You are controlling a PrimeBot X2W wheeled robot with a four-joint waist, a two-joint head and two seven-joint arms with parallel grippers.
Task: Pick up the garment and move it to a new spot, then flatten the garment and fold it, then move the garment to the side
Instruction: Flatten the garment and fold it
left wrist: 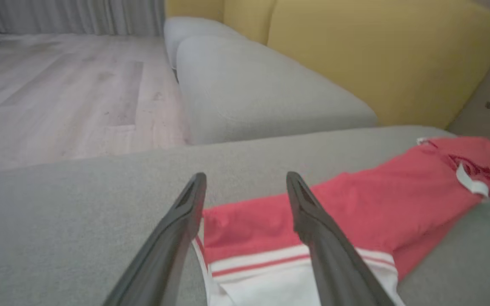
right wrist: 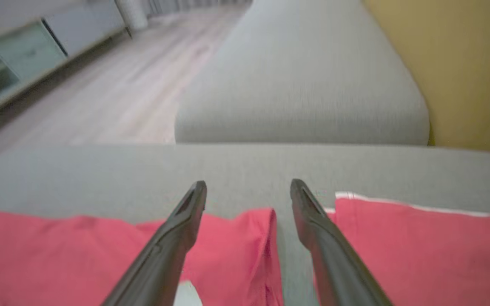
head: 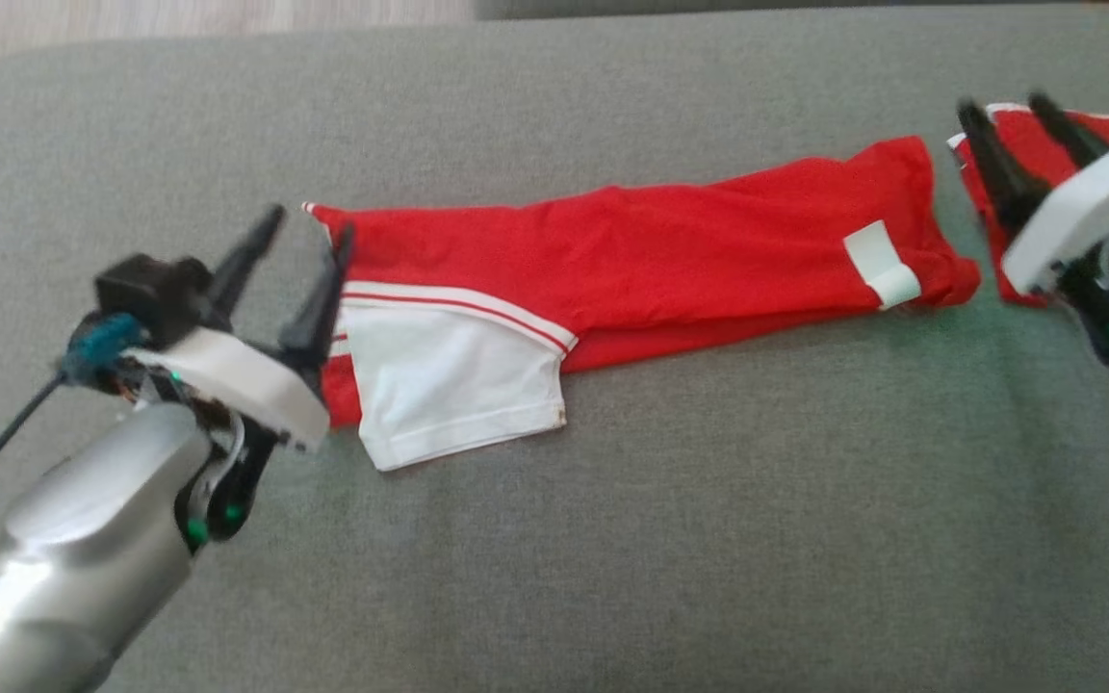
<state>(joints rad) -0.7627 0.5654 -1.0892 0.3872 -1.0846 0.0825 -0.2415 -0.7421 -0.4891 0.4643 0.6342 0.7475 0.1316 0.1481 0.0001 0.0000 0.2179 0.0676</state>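
garment (head: 670, 250) lying between left pincer (head: 312, 221), right pincer (head: 1003, 101)

The left gripper (head: 309, 226) and right gripper (head: 1003, 104) have fingers (left wrist: 326, 255) spread wide (arms well apart).

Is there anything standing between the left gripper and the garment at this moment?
Nothing visible. The open left gripper hangs right at the garment's left end, with its fingers over that edge. The open right gripper is over the gap between the garment and a second red cloth.

Soft even daylight; faint shadows; wrist views blurred, washed out.
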